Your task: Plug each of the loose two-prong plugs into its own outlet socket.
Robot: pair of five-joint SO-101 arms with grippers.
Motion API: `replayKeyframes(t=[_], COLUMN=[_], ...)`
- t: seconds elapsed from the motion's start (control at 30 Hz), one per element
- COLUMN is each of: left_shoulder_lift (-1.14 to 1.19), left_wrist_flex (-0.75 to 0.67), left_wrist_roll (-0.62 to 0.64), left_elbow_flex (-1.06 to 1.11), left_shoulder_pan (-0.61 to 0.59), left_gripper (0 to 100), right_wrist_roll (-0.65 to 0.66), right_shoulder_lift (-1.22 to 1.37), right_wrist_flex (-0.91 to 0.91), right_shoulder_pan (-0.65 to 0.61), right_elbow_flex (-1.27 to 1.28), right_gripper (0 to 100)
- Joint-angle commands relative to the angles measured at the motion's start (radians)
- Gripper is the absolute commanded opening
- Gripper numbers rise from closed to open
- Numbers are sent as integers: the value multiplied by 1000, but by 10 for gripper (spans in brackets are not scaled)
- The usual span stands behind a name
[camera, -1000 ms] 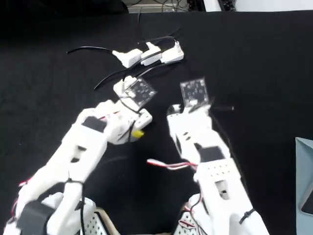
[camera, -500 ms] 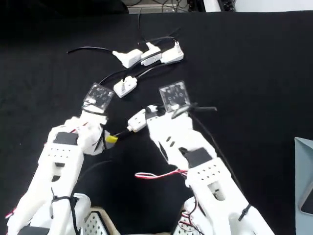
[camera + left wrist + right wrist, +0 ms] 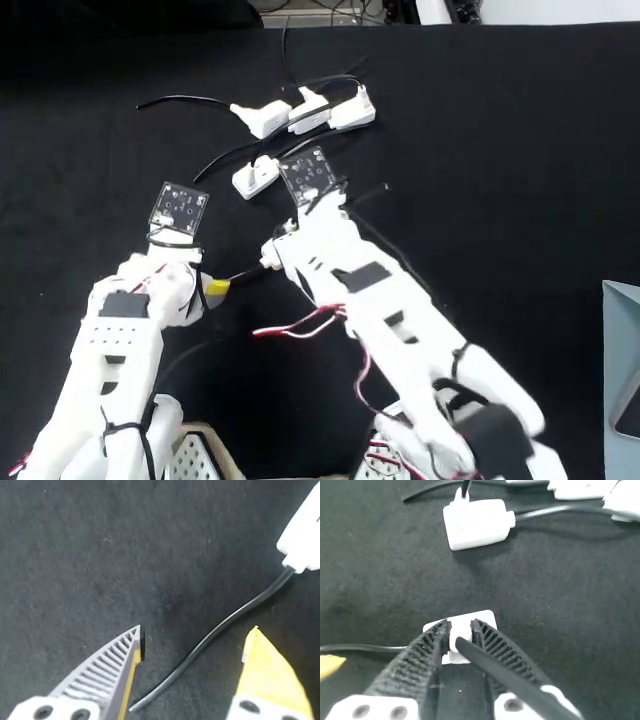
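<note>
The plug (image 3: 485,616) is held over a white socket, pinched between the closed fingers of the right gripper (image 3: 459,623). The socket's cable (image 3: 220,625) trails toward 8 o'clock, between the wide-open jaws of the left gripper (image 3: 197,628). A second socket, with a plug (image 3: 255,176) already in it, sits at 12 o'clock. Since half a second ago the right arm has swung toward 9 o'clock, and the left has drawn slightly back.

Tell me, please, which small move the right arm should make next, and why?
Probably ease the white plug down into the white block beneath it, likely a socket. The right end effector is shut on the plug, the two are still apart, and the left end effector hangs open over the cable.
</note>
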Motion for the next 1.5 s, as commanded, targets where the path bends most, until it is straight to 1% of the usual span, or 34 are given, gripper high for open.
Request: replayKeyframes(t=[0.0,0.17,0.27,0.53,0.67,0.77,0.93,1.13,1.27,1.47], left_shoulder_lift=[-21,-21,-21,-21,-21,-21,-21,-21,-21,-21], left_wrist_flex=[-21,-21,-21,-21,-21,-21,-21,-21,-21,-21], left_wrist_roll=[6,8,8,9,11,11,11,11,11,11], left_elbow_flex=[-5,-5,-4,-4,-4,-4,-4,-4,-4,-4], left_shoulder_pan=[-8,-7,-7,-5,-5,-5,-5,-5,-5,-4], left_gripper=[317,317,317,317,317,317,317,317,317,317], right_wrist_roll=[9,9,9,9,11,43,54,54,52,44], right_shoulder_lift=[22,30,30,36,104,148,151,139,107,137], right_wrist_flex=[-23,-28,-68,-72,-78,-78,-74,-71,-26,-12], right_shoulder_pan=[-6,21,49,52,52,54,57,98,94,38], right_elbow_flex=[-65,-70,-65,-64,-81,-96,-94,-93,-88,-88], right_gripper=[11,11,11,11,11,11,11,11,11,11])
